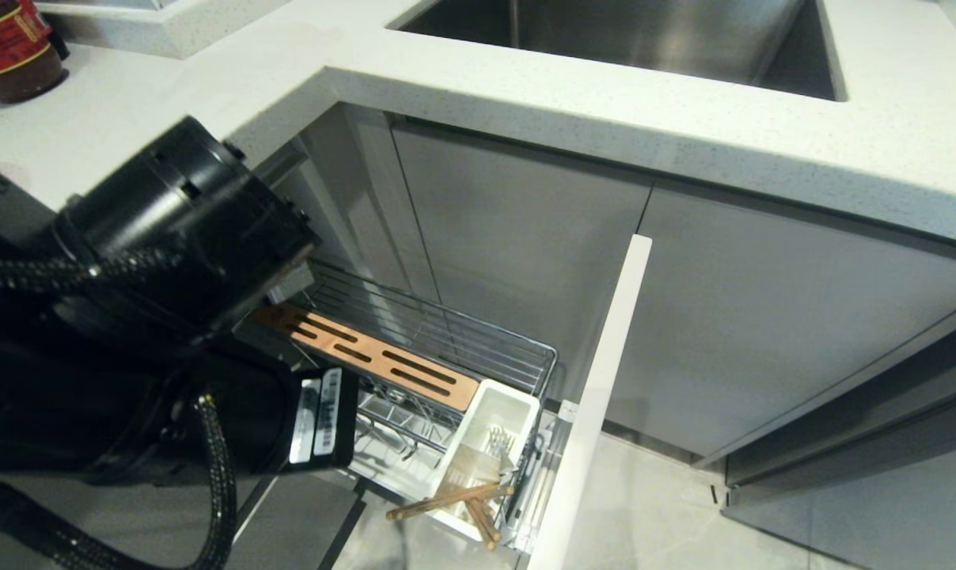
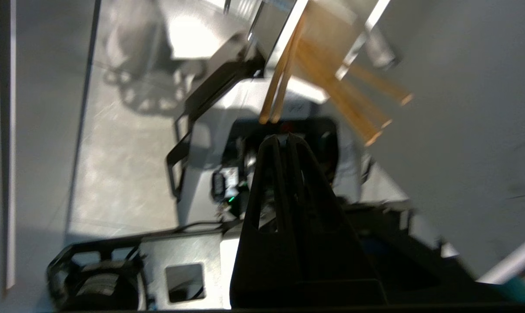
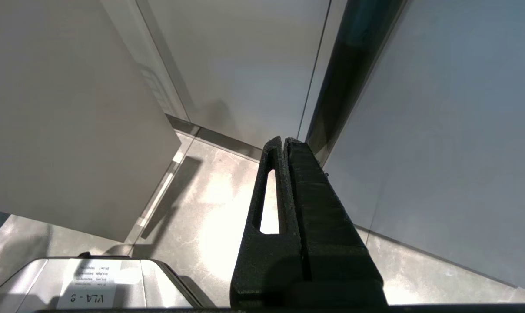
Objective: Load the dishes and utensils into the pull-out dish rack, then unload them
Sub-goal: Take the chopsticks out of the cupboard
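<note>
1. Left hand point(image 2: 281, 138): fingers pressed together, holding nothing. In the left wrist view its tips sit just short of the free ends of the chopsticks point(image 2: 277, 87), not touching them.
2. Left arm point(image 1: 169, 261): fills the left of the head view, above the near left part of the pull-out dish rack point(image 1: 446, 348).
3. Chopsticks: their far ends rest in the white cutlery cup point(image 1: 490, 443) at the rack's front corner; the free ends stick out over its edge, tilted.
4. Rack: drawn out from the cabinet below the tabletop point(image 1: 605, 119); the slotted wood strip point(image 1: 367, 356) lies along its middle and the white front panel point(image 1: 597, 404) stands at its outer end.
5. Right hand point(image 3: 285, 141): fingers together, empty, hanging above the floor point(image 3: 210, 208) beside the cabinet doors.
</note>
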Robot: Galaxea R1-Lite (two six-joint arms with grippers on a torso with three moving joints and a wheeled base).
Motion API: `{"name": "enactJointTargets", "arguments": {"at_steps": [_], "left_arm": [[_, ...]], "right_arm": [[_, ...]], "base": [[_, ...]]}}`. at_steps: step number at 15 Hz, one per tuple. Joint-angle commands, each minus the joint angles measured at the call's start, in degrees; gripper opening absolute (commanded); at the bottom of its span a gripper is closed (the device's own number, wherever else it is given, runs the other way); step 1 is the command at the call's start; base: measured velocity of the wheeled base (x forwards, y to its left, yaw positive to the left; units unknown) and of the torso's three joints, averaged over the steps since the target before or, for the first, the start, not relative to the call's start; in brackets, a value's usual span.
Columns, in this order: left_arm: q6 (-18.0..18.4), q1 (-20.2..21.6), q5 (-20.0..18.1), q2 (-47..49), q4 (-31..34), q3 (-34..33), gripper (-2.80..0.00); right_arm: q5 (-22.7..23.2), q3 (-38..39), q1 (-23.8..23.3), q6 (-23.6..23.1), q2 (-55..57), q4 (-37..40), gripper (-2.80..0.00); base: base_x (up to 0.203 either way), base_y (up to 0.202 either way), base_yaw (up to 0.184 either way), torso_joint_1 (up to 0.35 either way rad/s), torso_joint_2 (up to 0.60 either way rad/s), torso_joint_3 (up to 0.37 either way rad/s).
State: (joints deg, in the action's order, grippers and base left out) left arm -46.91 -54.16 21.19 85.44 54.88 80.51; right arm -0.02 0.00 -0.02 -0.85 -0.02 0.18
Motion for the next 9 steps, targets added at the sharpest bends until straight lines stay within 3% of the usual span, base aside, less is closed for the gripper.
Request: {"name": "enactJointTargets", "arguments": {"at_steps": [1,6,7,9], "left_arm": [[-0.65,-1.40,0.06,1.36,0.20,-3.48,-2.80],[-0.64,-2.78,-0.09,5.95,-4.45,-10.60,-2.80],[-0.56,-2.79,-0.08,6.66,-4.52,-10.89,0.00],[-0.55,-2.70,-0.01,6.64,-4.61,-10.81,0.00]], "right_arm": [[0.02,0.00,0.02,-0.03,0.02,-0.01,-2.80],[0.00,0.00,0.02,-0.04,0.02,-0.01,-2.80],[0.02,0.00,0.00,-0.03,0.02,-0.01,-2.80],[0.02,0.00,0.02,-0.03,0.02,-0.01,-2.80]], "base": [[0.000,0.000,0.000,0.000,0.00,0.000],[0.000,0.000,0.000,0.000,0.00,0.000],[0.000,0.000,0.000,0.000,0.00,0.000],[0.000,0.000,0.000,0.000,0.00,0.000]]}}
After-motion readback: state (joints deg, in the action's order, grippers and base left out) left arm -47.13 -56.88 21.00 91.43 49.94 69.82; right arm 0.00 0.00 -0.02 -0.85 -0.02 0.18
